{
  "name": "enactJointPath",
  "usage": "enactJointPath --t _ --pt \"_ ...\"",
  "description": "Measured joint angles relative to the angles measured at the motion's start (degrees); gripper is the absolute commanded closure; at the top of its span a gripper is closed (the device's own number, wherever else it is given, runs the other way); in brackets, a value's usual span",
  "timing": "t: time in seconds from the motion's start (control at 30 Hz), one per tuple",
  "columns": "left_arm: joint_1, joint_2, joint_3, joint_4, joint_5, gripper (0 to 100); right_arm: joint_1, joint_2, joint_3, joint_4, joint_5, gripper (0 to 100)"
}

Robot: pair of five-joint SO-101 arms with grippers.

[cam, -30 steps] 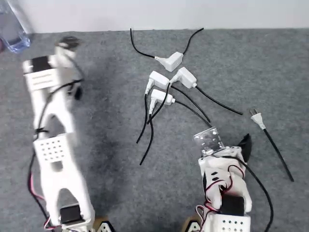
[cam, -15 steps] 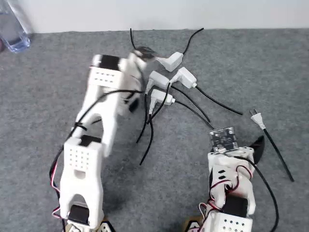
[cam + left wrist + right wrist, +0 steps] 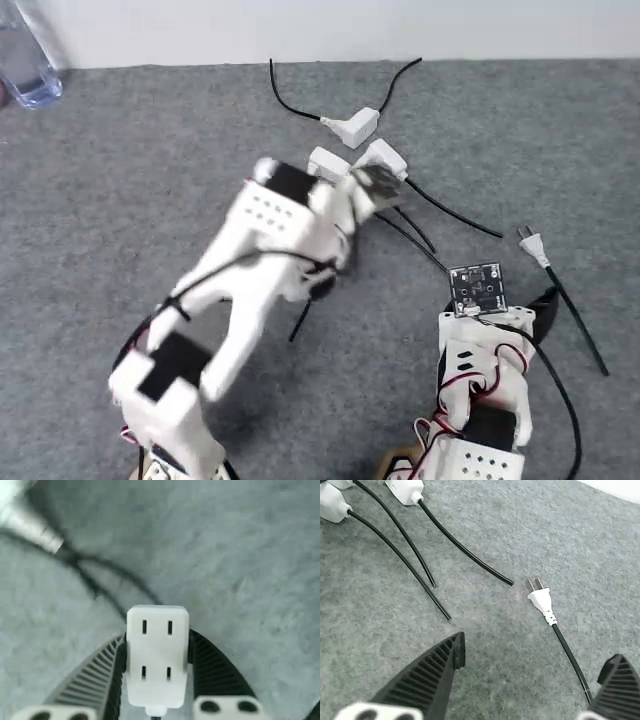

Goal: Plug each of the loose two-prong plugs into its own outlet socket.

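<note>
- The right pincer [image 3: 537, 660] hangs wide open on the near side of the plug [image 3: 540, 599]. Its two black fingers are spread with nothing between them.
- The plug lies flat on the grey tabletop [image 3: 120, 200]. It is white, and its two prongs point away from the robot.
- The plug's black cord [image 3: 570, 655] trails back toward the right arm [image 3: 480, 380].
- Loose cable ends [image 3: 507, 581] lie to the left of the plug. The nearest one stops close to the prongs and does not touch them.
- The left arm [image 3: 265, 235] slants across the tabletop, its wrist beyond the plug and to the plug's left.
- The left pincer [image 3: 157, 652] is clamped on a white socket [image 3: 157, 625]. Its fingers press the socket's two long sides, and the slotted face, with two pairs of slots, is turned to the wrist camera.
- A second socket [image 3: 385, 158] lies farther off than the plug, to its left, just beside the left arm's wrist.
- A third socket [image 3: 325, 160] lies farther left of the plug, partly hidden by the arm.
- The far socket [image 3: 357, 125] lies beyond those two, well apart from the plug.
- A clear container [image 3: 25, 60] stands at the far left corner, farthest from the plug.
</note>
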State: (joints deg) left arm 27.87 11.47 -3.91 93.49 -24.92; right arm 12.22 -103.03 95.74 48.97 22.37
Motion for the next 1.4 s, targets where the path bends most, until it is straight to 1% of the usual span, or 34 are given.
enactJointPath --t 0.1,0.2,0.33,0.4,0.47,0.57,0.63,0.7,0.83,1.03,1.1,1.2,1.27,1.4 --pt "2.1 -3.8 5.0 -5.7 0.0 99 1.0 0.0 0.0 0.0 0.0 59.0" --pt "3.6 -4.3 9.5 -11.0 0.0 99 2.4 0.0 0.0 0.0 -0.3 59.0" --pt "8.7 -4.3 15.1 -16.6 0.0 99 2.7 0.0 0.0 -0.5 -0.3 59.7" --pt "11.5 -4.3 15.8 -17.9 0.0 99 2.7 0.0 0.0 -0.9 -0.3 63.1" --pt "13.1 -4.3 16.1 -19.0 0.0 99 2.7 0.0 0.0 -1.1 -0.3 68.7" --pt "13.5 -4.3 16.4 -20.8 0.0 99 2.7 0.0 0.0 -1.1 -0.3 77.9" --pt "13.5 -4.3 17.5 -22.2 0.0 99 2.7 0.0 0.0 -1.1 -0.3 81.2" --pt "13.8 -4.2 18.5 -23.5 0.0 99 2.7 0.0 0.0 -1.1 -0.3 80.0" --pt "13.9 -4.2 21.8 -25.7 0.0 99 2.7 0.0 0.0 -1.1 -0.3 73.8" --pt "13.7 -4.2 23.8 -27.0 0.0 98 2.7 0.0 0.0 -1.1 -0.3 73.2" --pt "13.7 -4.2 23.8 -27.0 0.0 94 2.7 0.0 0.0 -1.1 -0.3 73.2" --pt "14.0 -4.0 24.0 -27.0 0.0 82 2.7 0.0 0.0 -1.1 -0.3 73.2" --pt "14.6 -2.2 24.2 -27.0 0.0 77 2.7 0.0 0.0 -1.1 -0.3 73.2" --pt "15.0 2.5 24.3 -29.2 -0.1 75 2.7 0.0 0.0 -1.1 -0.3 73.2"
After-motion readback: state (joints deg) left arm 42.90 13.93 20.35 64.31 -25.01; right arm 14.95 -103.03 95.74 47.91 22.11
